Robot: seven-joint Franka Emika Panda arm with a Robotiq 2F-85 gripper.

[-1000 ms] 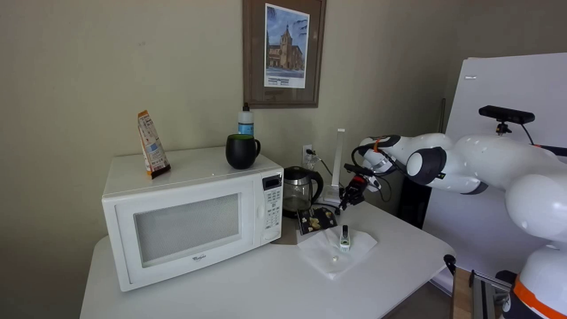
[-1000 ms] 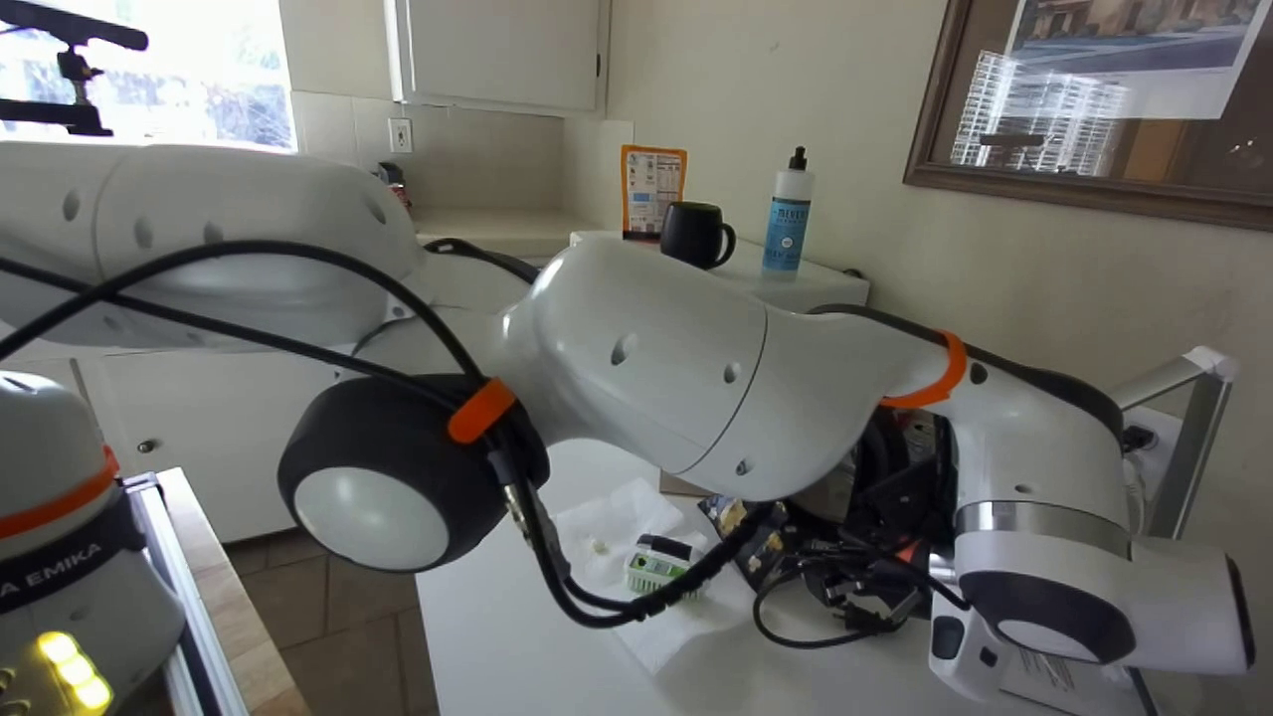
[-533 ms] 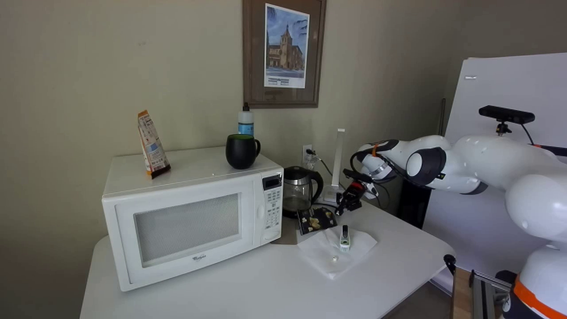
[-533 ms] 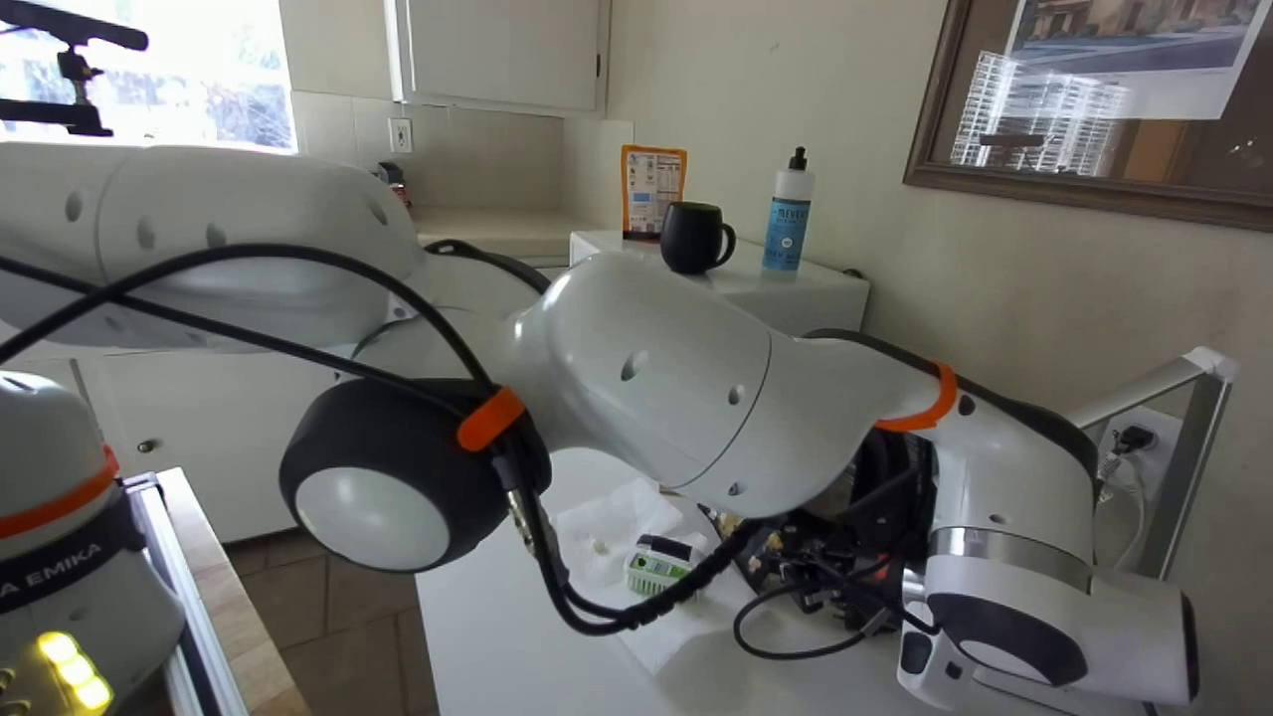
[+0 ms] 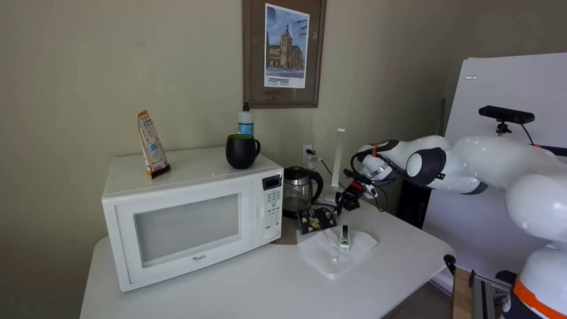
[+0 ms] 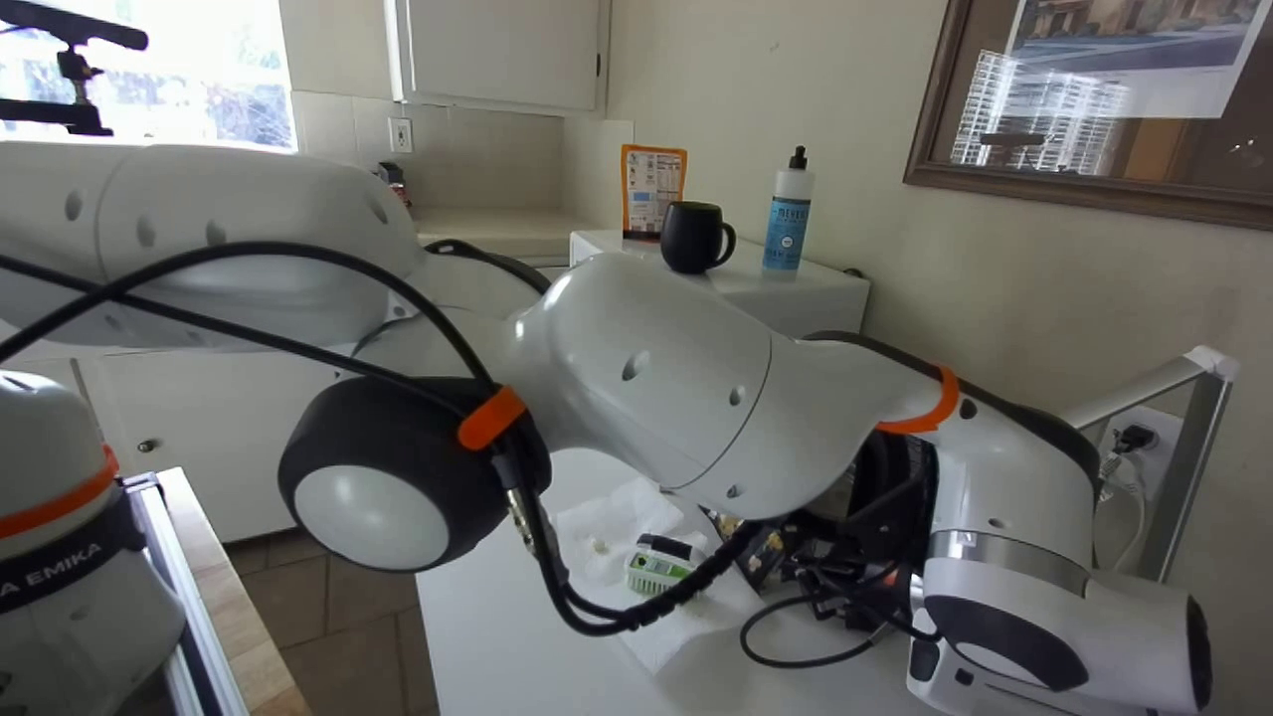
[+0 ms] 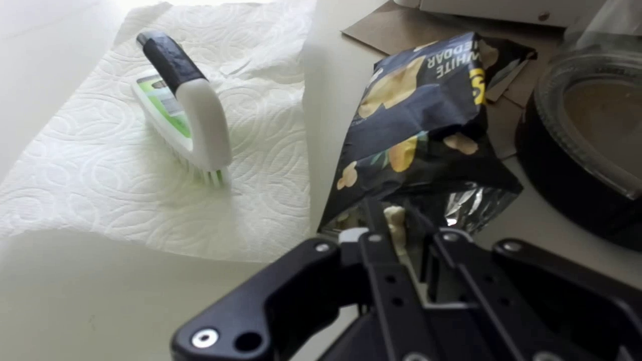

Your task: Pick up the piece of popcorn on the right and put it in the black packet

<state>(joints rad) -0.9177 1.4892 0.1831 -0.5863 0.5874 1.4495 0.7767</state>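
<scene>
The black packet lies on the table in the wrist view, its silver-lined mouth toward my gripper; it also shows in an exterior view and is mostly hidden behind the arm in an exterior view. My gripper is nearly closed, its fingertips at the packet's mouth. A pale popcorn piece shows between the fingertips and appears held. I cannot tell whether the tips are inside the mouth or just above it. Another popcorn piece lies on the paper towel; it also shows in an exterior view.
A green-and-white brush stands on the paper towel beside the packet. The glass kettle stands close behind the packet. The microwave is to its left. A lamp stand rises behind the gripper.
The gripper has moved slightly left and down toward the packet's mouth, mostly in the first half second. The yellow lights on the robot base have gone dark.
</scene>
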